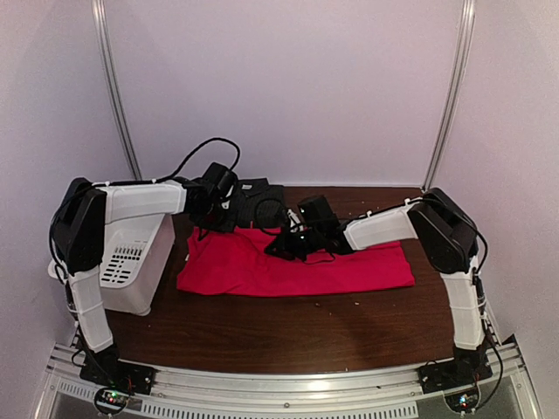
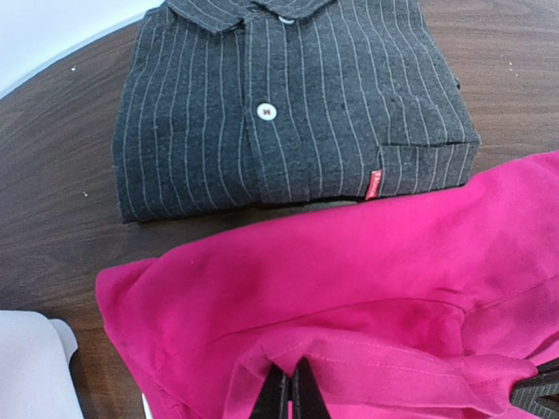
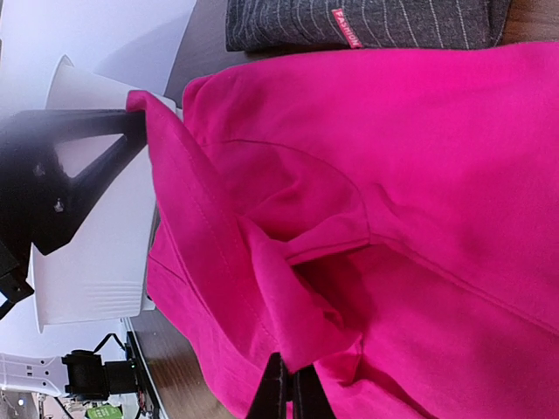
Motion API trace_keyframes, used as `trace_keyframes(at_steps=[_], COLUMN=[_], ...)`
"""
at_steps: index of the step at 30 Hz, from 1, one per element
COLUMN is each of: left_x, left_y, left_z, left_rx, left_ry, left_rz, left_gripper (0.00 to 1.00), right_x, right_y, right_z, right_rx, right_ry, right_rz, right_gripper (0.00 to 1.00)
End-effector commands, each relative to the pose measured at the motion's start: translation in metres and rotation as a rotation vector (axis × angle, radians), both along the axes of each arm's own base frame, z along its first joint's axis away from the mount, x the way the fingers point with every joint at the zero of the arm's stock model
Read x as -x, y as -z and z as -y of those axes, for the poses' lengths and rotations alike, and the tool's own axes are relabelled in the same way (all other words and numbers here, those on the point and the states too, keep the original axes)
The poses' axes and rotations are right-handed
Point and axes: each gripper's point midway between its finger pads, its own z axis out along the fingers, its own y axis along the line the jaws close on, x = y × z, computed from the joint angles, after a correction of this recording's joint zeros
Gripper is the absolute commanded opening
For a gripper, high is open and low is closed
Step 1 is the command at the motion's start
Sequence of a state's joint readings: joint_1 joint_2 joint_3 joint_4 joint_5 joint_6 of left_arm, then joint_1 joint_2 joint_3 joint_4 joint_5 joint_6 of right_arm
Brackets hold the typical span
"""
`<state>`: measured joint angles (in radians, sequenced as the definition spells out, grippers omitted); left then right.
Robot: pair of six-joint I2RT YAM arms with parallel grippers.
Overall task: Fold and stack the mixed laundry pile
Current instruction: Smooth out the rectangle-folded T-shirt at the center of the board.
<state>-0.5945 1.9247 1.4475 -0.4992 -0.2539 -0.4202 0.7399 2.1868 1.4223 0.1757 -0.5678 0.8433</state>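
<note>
Pale walls (image 1: 288, 87) enclose a dark wood-grain counter (image 1: 288, 332). On it the red T-shirt (image 1: 349, 266) lies spread at centre, the folded pinstriped shirt (image 2: 297, 105) just beside it at 12 o'clock, a white slotted bin (image 1: 131, 262) at 9 o'clock. The left end effector (image 2: 290, 394) and right end effector (image 3: 291, 394) each pinch a fold of the red T-shirt.

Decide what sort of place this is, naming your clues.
Probably a robot lab booth, not a home: left arm and right arm bolted to a rail at the table edge, plain white walls, metal poles.

White arm links (image 1: 140, 201), black joints (image 1: 450, 229), black fingers (image 2: 277, 398).
</note>
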Motion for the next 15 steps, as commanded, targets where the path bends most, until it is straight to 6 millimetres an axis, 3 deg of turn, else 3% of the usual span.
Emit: trace_keyframes(at_steps=[1, 7, 11, 12, 15], left_x=[-0.015, -0.016, -0.016, -0.014, -0.008], left_y=[0.005, 0.023, 0.019, 0.016, 0.0], left_z=[0.012, 0.015, 0.016, 0.016, 0.011], left_rx=[0.024, 0.042, 0.082, 0.092, 0.124], left_ry=[0.027, 0.026, 0.016, 0.01, -0.01], left_rz=[0.014, -0.015, -0.015, -0.01, 0.015], left_gripper=[0.0, 0.0, 0.0, 0.0, 0.0], right_x=[-0.01, -0.021, -0.024, -0.025, -0.025], right_y=[0.011, 0.029, 0.038, 0.038, 0.029], right_z=[0.005, 0.021, 0.029, 0.031, 0.034], right_rx=[0.015, 0.063, 0.075, 0.073, 0.063], right_ry=[0.039, 0.101, 0.127, 0.13, 0.135], right_rz=[-0.009, -0.026, -0.046, -0.047, -0.034], right_gripper=[0.0, 0.0, 0.0, 0.02, 0.25])
